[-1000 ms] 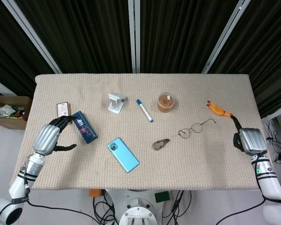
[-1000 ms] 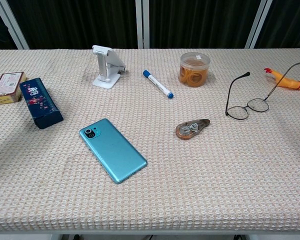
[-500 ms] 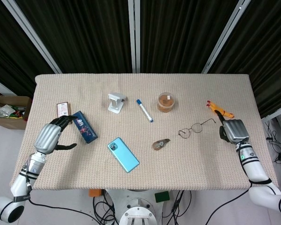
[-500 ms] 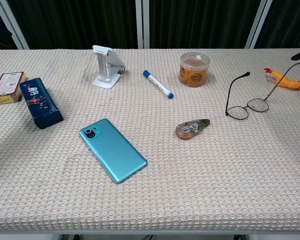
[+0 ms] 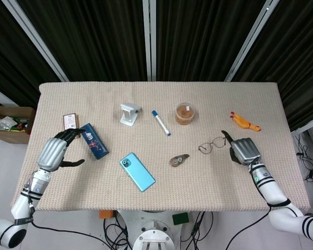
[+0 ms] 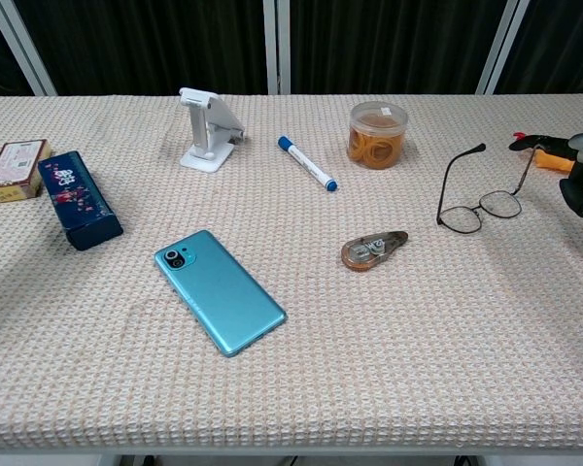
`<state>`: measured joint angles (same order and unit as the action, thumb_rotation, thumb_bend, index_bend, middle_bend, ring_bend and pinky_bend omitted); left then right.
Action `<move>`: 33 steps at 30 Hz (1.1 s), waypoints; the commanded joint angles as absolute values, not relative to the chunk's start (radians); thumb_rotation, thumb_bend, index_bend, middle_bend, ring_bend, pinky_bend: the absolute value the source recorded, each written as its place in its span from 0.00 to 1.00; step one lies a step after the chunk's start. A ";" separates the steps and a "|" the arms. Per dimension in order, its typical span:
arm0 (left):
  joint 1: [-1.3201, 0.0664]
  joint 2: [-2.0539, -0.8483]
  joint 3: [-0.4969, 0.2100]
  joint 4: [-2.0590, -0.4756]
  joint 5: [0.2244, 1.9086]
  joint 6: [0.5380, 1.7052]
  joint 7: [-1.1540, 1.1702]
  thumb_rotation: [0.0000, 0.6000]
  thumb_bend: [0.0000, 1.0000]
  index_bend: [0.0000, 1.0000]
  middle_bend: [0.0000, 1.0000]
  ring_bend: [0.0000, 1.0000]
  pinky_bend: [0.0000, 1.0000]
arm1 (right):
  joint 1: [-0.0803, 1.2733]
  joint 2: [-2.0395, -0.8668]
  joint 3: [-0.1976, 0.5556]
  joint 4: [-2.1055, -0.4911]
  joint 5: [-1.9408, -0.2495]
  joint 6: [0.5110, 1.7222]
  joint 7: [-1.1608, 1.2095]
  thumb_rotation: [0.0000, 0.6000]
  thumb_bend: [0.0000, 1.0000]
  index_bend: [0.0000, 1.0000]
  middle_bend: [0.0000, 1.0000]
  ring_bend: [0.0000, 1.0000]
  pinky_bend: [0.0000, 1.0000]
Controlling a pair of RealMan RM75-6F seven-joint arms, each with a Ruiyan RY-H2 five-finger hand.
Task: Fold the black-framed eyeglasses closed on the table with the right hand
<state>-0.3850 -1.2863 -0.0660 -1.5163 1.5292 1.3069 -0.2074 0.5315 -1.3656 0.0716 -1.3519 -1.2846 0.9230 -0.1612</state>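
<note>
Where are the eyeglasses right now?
In the head view the eyeglasses lie open on the table's right half, between the correction tape and the right hand, which is just beside them.

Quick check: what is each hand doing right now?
Left hand: open, holding nothing.
Right hand: beside the eyeglasses, holding nothing; open or closed cannot be told.

Left hand [image 5: 56,151] hangs with fingers [image 5: 68,135] curled apart; right hand [image 5: 243,150] hovers, holding nothing.
</note>
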 commanded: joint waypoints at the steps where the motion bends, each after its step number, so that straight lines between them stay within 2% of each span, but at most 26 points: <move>1: -0.385 -1.286 -0.066 -1.517 1.531 1.309 -0.209 1.00 0.05 0.17 0.21 0.20 0.27 | 0.534 -1.371 0.068 -1.357 -1.282 0.918 -0.170 1.00 0.83 0.00 0.90 0.81 0.78; 17: -0.383 -1.282 -0.067 -1.516 1.527 1.306 -0.213 0.99 0.05 0.17 0.21 0.20 0.27 | 0.579 -1.409 0.065 -1.350 -1.251 0.828 -0.179 1.00 0.83 0.00 0.90 0.82 0.78; 33: -0.380 -1.277 -0.067 -1.511 1.528 1.308 -0.224 0.99 0.05 0.17 0.21 0.20 0.27 | 0.602 -1.453 0.061 -1.306 -1.230 0.790 -0.177 1.00 0.83 0.00 0.90 0.82 0.78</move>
<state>-0.3801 -1.2772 -0.0668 -1.5115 1.5277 1.3086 -0.2244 0.6012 -1.4522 0.0608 -1.3070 -1.2313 0.7913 -0.1776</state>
